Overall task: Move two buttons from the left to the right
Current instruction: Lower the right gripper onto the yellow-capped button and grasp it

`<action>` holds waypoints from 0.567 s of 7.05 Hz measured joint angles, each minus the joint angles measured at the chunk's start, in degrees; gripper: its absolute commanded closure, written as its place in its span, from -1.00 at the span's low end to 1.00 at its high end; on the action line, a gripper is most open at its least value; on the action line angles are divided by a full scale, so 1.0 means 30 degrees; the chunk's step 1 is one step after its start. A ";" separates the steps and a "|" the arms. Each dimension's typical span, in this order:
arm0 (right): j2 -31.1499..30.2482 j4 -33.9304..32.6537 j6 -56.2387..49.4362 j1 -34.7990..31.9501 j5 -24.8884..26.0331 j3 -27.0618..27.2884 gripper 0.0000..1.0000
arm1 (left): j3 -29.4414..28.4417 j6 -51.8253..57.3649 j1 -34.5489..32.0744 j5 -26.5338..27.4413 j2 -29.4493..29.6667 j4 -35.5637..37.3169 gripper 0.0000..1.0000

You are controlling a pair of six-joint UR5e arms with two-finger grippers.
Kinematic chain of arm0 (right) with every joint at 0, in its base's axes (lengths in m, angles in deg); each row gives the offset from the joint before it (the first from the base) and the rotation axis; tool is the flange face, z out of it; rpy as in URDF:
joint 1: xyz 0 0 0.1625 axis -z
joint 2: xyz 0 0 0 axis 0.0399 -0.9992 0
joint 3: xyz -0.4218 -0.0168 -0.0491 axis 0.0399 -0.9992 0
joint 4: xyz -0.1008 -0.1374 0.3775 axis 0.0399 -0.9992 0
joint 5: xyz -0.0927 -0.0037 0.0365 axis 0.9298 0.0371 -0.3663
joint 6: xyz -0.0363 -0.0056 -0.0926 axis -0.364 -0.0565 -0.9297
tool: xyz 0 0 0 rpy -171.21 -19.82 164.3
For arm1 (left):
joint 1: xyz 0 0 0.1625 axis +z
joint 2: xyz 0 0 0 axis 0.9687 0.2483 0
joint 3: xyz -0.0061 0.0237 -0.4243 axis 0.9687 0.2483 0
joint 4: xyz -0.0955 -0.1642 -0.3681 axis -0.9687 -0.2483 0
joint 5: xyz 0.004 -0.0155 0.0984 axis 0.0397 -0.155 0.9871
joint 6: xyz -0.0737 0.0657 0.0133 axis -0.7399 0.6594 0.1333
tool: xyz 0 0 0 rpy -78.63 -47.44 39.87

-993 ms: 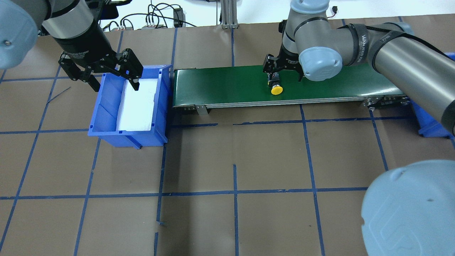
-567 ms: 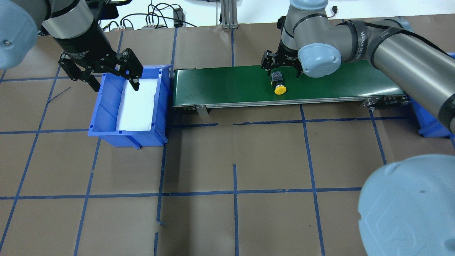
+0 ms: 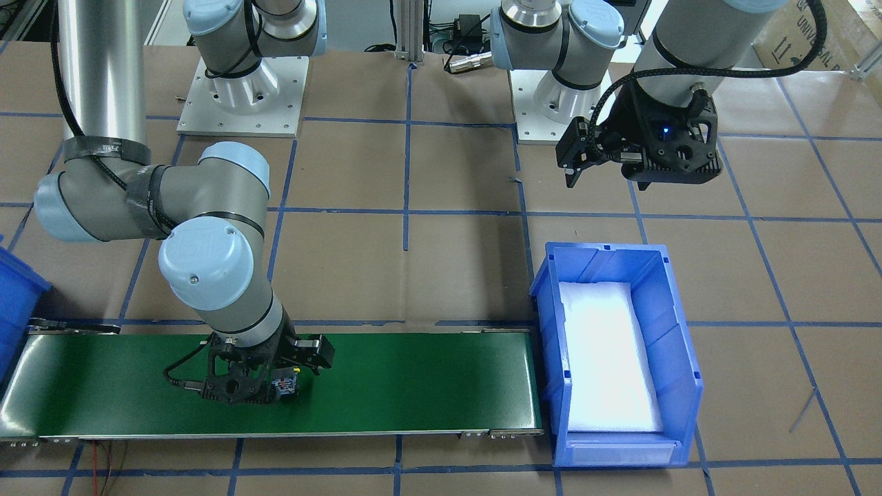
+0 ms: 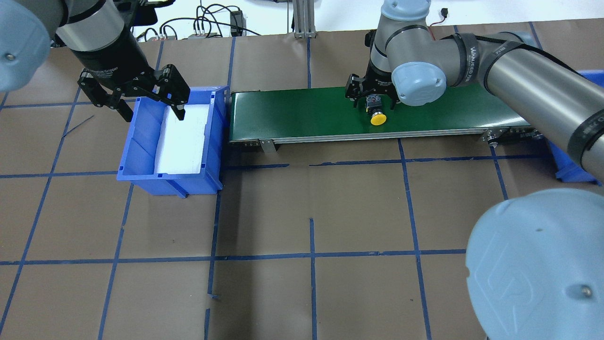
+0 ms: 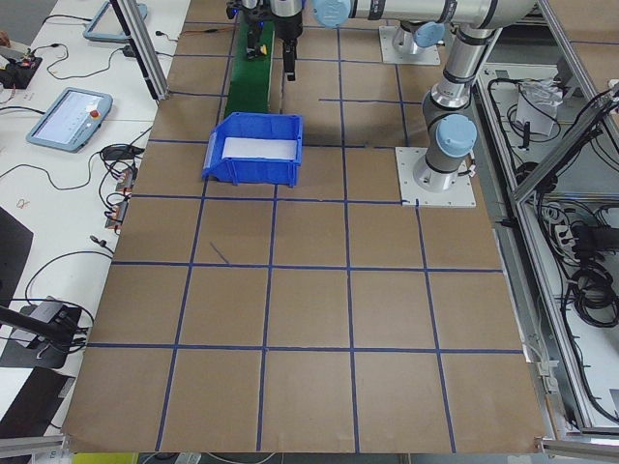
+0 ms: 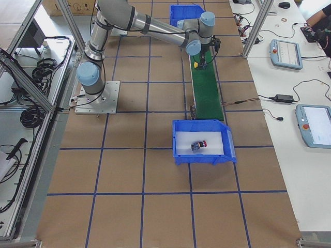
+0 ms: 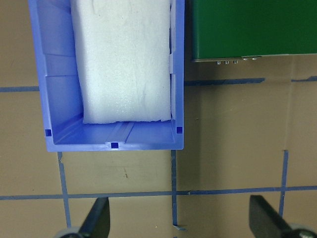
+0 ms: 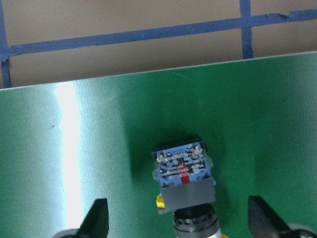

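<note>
The yellow button (image 4: 378,119) lies on its side on the green belt (image 4: 302,113), cap toward the near edge. My right gripper (image 4: 373,97) hangs open just over its contact block (image 8: 184,171), with its fingers (image 8: 96,220) wide apart on either side and not touching. The same button block (image 3: 284,387) shows under the right gripper (image 3: 265,375). The red button (image 6: 199,145) lies on white foam in the right blue bin (image 6: 227,155). My left gripper (image 4: 152,112) is open and empty above the far end of the left blue bin (image 4: 141,160).
The left bin (image 3: 682,358) holds only white foam (image 7: 124,59) and butts against the belt's end. Only a corner of the right bin (image 4: 573,167) shows past the belt's other end. Brown table (image 4: 311,212) with blue tape lines lies in front.
The yellow button has slid to the right along the belt, and the right arm has shifted over it, still open. The left gripper has not moved.
</note>
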 measured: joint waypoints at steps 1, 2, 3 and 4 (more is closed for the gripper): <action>0.0021 -0.0011 -0.0181 0.0017 0.0086 0.0153 -0.22 | 0.0000 0.0000 0.0000 0.0000 0.0000 -0.0001 -1.00; 0.0041 -0.0017 -0.0460 0.0045 0.0231 0.0206 0.69 | 0.0000 0.0000 0.0000 0.0000 0.0000 0.0008 -1.00; 0.0055 -0.0009 -0.0765 0.0084 0.0441 0.0200 0.96 | 0.0000 -0.0001 0.0000 0.0000 0.0007 0.0013 -1.00; 0.0061 0.0016 -0.0937 0.0138 0.0612 0.0196 1.00 | 0.0000 -0.0001 0.0000 0.0000 0.0011 0.0015 -1.00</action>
